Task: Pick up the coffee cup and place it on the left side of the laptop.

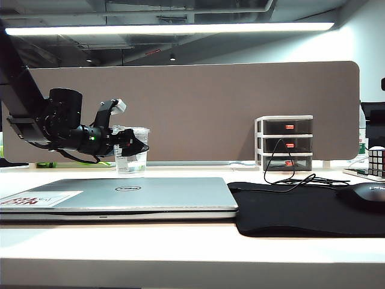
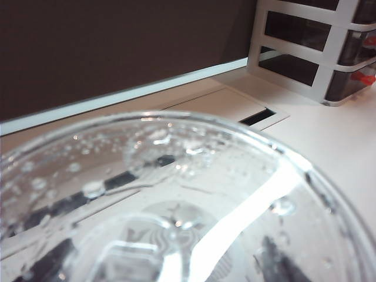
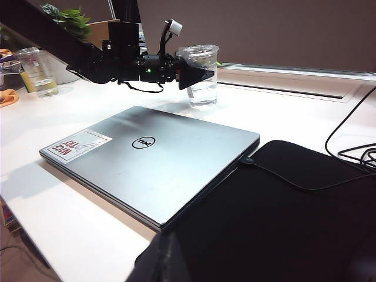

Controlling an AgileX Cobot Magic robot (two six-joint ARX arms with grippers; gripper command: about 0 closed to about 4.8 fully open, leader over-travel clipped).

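My left gripper (image 1: pixel 137 146) reaches level around the upper part of the cup (image 1: pixel 130 150), its fingers (image 3: pixel 197 75) spread on either side; I cannot tell whether they touch it. The cup stands on the desk (image 1: pixel 180 253) behind the closed laptop (image 1: pixel 114 198). My right gripper is closed, only its fingertips in sight.

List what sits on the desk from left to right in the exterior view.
Wide silver closed laptop → black mouse pad → dark computer mouse. Behind them: left gripper at the clear plastic coffee cup → white three-drawer mini unit.
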